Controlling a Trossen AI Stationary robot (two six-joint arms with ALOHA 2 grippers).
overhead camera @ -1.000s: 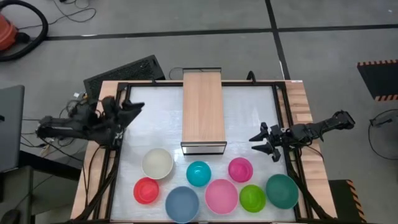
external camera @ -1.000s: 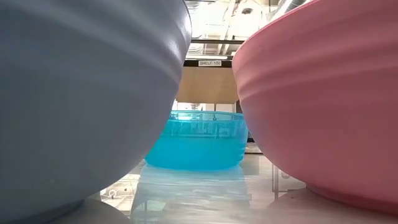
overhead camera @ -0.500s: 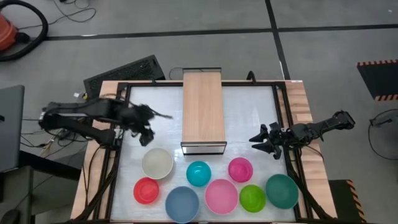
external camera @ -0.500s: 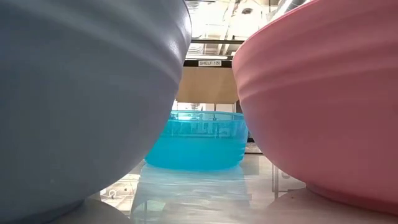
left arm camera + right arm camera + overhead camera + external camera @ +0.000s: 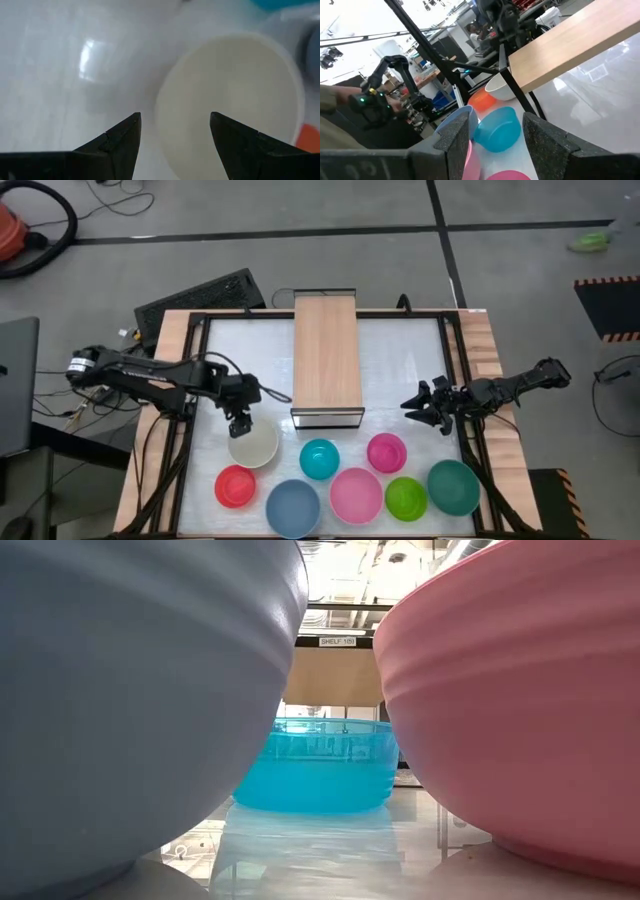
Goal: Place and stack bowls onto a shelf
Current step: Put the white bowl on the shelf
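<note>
The white bowl, round, smooth plastic with a plain cream inside, sits on the glossy table left of the cyan bowl. The left gripper hangs over its rim, fingers spread, empty. The right gripper waits parted near the wood-grain shelf

— What has been moved?
— The left gripper has been swung in from the table's left edge and brought over the white bowl, jaws spread.
— Anything else?
— Nothing else has been shifted.
</note>
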